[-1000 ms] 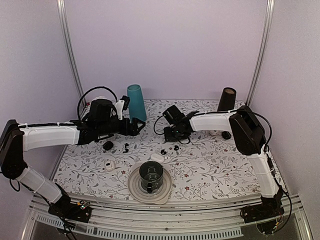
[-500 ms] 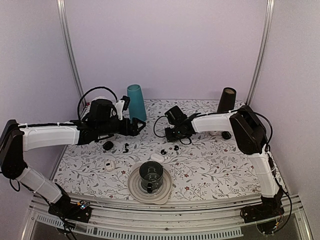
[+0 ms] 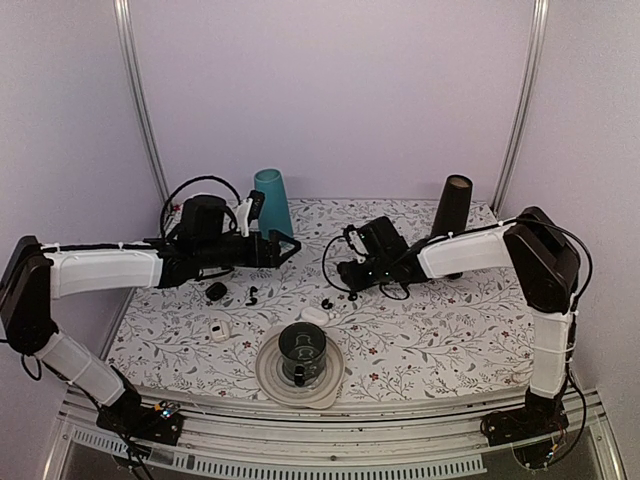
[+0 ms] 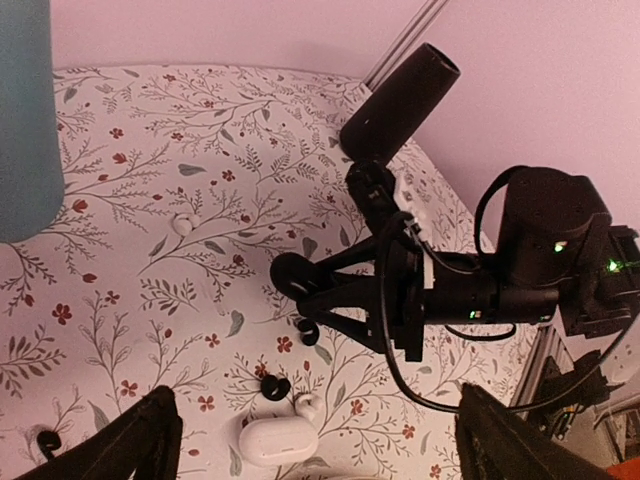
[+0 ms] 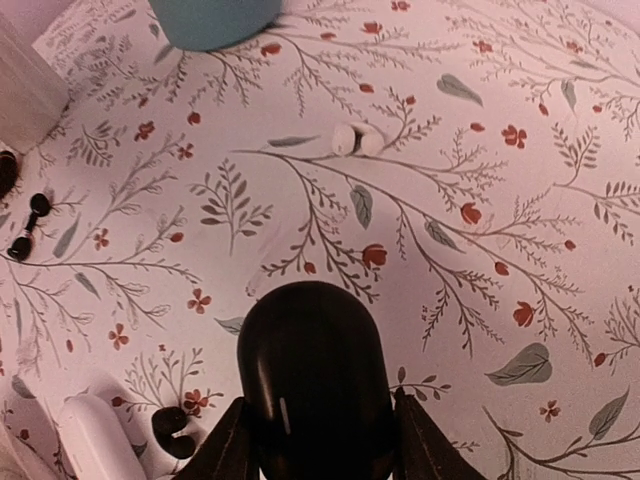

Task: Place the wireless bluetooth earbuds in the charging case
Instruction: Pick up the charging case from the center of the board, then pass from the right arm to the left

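My right gripper is shut on a glossy black oval charging case and holds it just above the table; the case also shows in the left wrist view. Tiny black hook-shaped earbuds lie below it, in the top view. One sits by the white case in the right wrist view. Another earbud lies further left. My left gripper is open and empty, hovering left of the right gripper.
A white case lies beside the earbuds, another at front left. A black pod lies left. A teal cup and a black cylinder stand at the back. A plate with a dark cup sits in front.
My right arm has risen slightly and its wrist has moved right, now gripping the black case. My left gripper has shifted slightly right and up.
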Available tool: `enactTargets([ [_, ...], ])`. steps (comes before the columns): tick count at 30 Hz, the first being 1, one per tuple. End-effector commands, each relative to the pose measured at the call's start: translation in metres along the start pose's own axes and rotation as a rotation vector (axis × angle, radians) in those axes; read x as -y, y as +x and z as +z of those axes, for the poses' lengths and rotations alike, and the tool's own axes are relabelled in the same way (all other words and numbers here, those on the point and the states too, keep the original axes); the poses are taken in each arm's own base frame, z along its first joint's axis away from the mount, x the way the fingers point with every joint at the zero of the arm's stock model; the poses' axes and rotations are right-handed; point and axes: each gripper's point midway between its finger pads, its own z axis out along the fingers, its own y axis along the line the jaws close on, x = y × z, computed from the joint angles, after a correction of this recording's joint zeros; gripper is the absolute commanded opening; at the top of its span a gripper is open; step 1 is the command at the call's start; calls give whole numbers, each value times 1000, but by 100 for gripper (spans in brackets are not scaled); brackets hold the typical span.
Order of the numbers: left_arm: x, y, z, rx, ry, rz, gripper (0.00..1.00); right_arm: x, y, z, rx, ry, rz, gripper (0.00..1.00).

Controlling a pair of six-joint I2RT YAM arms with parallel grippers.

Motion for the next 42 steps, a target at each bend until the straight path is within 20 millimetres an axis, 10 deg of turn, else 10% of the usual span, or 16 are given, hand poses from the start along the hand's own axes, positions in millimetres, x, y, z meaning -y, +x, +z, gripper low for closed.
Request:
enactTargets([
  [1, 13, -6, 6, 1, 92, -72, 95, -22, -53, -44, 221, -115, -30, 29],
  [15, 39, -6, 22, -66, 266, -219, 80, -72, -77, -122, 423, -225, -203, 29],
  [28, 53, -13, 26, -97, 331, -269, 54, -95, -97, -143, 517, -74, -354, 29],
  [42, 59, -7, 33, -141, 370, -272, 49, -110, -97, -145, 518, -54, -450, 29],
])
